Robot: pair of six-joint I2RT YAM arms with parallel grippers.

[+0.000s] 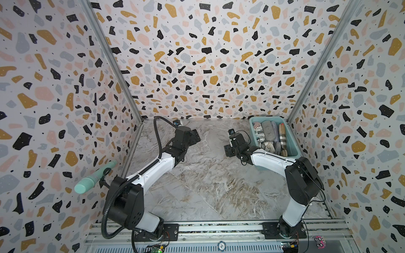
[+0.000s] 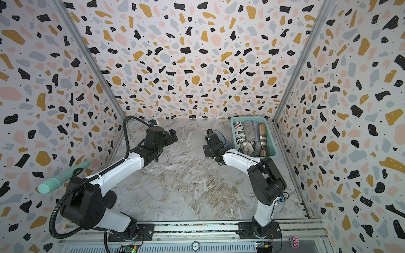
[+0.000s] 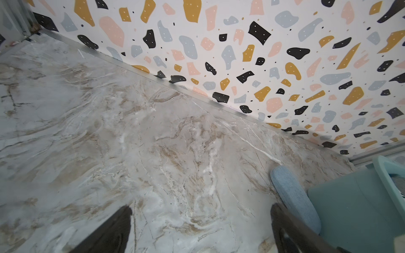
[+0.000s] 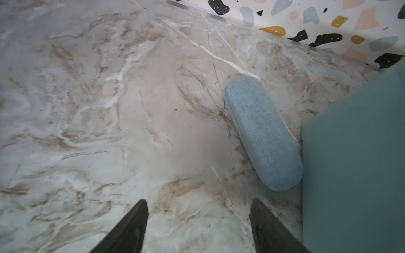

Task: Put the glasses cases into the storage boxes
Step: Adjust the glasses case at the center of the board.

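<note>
The teal storage box (image 1: 253, 131) (image 2: 249, 118) stands in the back right corner, holding several glasses cases: a newspaper-print one (image 1: 259, 131), a grey one (image 1: 267, 129) and a brown plaid one (image 1: 282, 135). A blue fabric glasses case (image 4: 263, 133) (image 3: 293, 197) lies flat on the marble table, alongside the box's outer wall (image 4: 355, 153) (image 3: 355, 208). My right wrist hides it in the top left view and partly in the top right one. My right gripper (image 4: 198, 202) (image 1: 232, 144) hovers open just short of it, nothing between its fingers. My left gripper (image 3: 200, 210) (image 1: 194, 135) is open and empty over bare table, left of the case.
A mint-green ribbed cylinder (image 1: 94, 177) sticks out from the left wall on a black stand. Patterned walls close in the table on three sides. A metal rail (image 1: 219, 227) with both arm bases runs along the front edge.
</note>
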